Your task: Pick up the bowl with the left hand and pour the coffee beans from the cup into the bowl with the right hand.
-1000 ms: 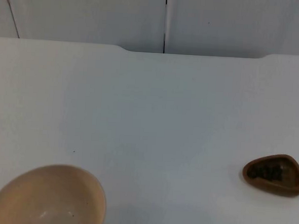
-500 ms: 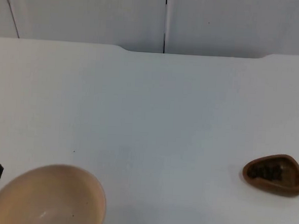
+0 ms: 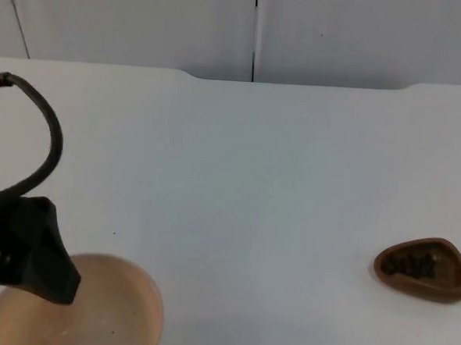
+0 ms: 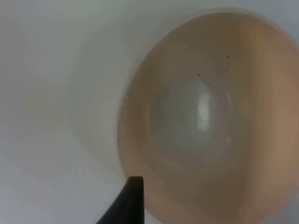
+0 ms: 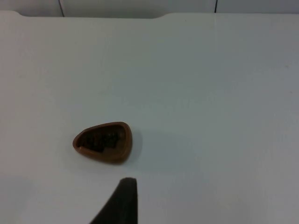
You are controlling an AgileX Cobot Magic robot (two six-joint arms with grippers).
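Overhead, the white table [image 3: 239, 165] runs back to the grey partition wall [image 3: 146, 19], and the beige bowl [image 3: 116, 310] sits at its near left edge, upright and open to the camera. The left gripper [image 3: 33, 258] hangs over the bowl's left rim, a black block that covers part of the rim; whether its fingers are spread or closed I cannot tell from here. Well apart on the right side of the table lies the small brown cup [image 3: 423, 268] (teardrop-shaped, with dark coffee beans [image 3: 409, 265] inside it). Next, the left wrist view looks straight down into the bowl [image 4: 210, 116], whose pale glazed bottom carries a few tiny dark specks, and one black fingertip [image 4: 128, 203] stands just at the bowl's rim; the other finger is out of sight, so the opening remains unclear. Last, the right wrist view shows the cup [image 5: 103, 142] resting on the table [image 5: 210, 93] with the beans [image 5: 100, 140] in it, and a black fingertip [image 5: 121, 203] of the right gripper near the cup but apart from it.
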